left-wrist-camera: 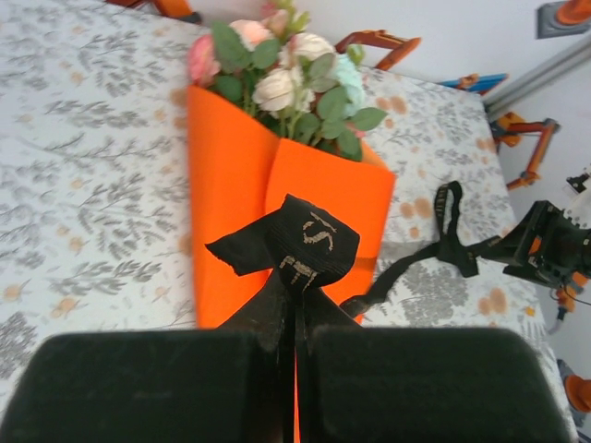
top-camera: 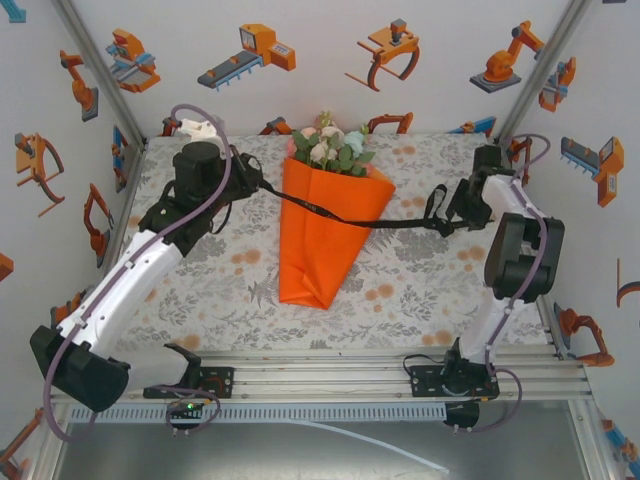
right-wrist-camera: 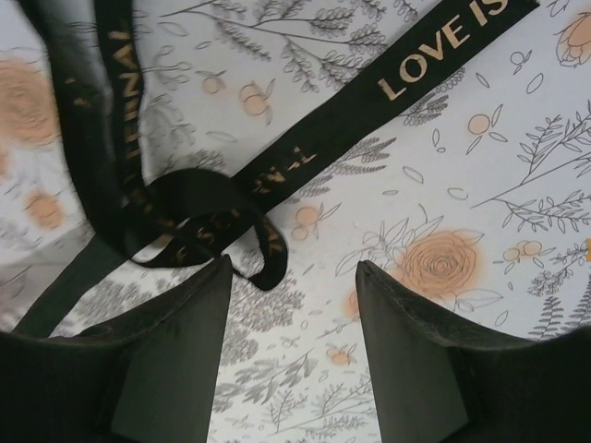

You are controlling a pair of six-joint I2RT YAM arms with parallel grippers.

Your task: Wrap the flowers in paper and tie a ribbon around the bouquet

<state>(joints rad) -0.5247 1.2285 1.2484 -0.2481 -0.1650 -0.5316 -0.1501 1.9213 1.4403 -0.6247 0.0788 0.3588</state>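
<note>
The paper lies as a cone on the table, its point toward the arm bases, which leaves its middle free for tying. Across that middle runs the ribbon, drawn fairly straight. The left gripper is clenched on one ribbon end, likely anchoring it. The right gripper is released and empty, with the other end looped just ahead, apparently lined up to take it. Farthest off, the flowers spill from the cone's wide mouth.

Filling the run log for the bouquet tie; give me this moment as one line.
stage: black lettered ribbon runs across orange paper cone | left hand: shut on ribbon | right hand: open, holding nothing
</note>
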